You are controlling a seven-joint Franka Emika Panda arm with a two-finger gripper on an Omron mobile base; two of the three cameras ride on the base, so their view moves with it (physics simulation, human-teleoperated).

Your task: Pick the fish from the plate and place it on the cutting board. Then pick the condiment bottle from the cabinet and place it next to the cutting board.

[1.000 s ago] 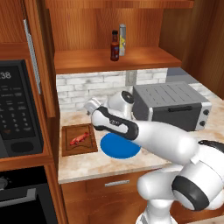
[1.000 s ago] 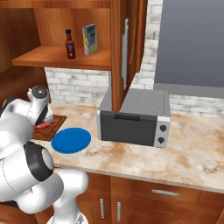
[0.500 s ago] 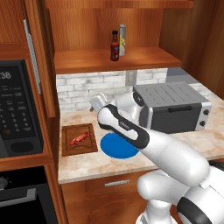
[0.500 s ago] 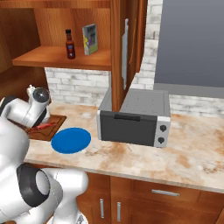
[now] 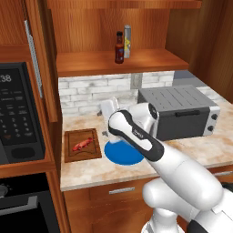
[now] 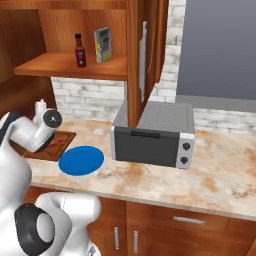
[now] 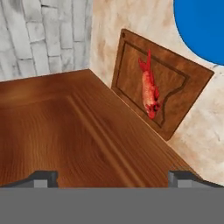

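The gripper (image 7: 112, 177) stands wide open and empty, its fingertips (image 7: 41, 177) far apart, raised above the table (image 5: 136, 170) near the brick back wall. Below it the fish (image 5: 82, 144) lies on the cutting board (image 5: 82, 154), at the table's left end. The plate (image 5: 120, 155) sits bare just right of the board, with a toaster oven (image 5: 182, 113) farther right. Up on the cabinet (image 5: 150, 61) shelf, the condiment bottle (image 5: 119, 48) stands upright beside a taller flat box (image 5: 128, 41).
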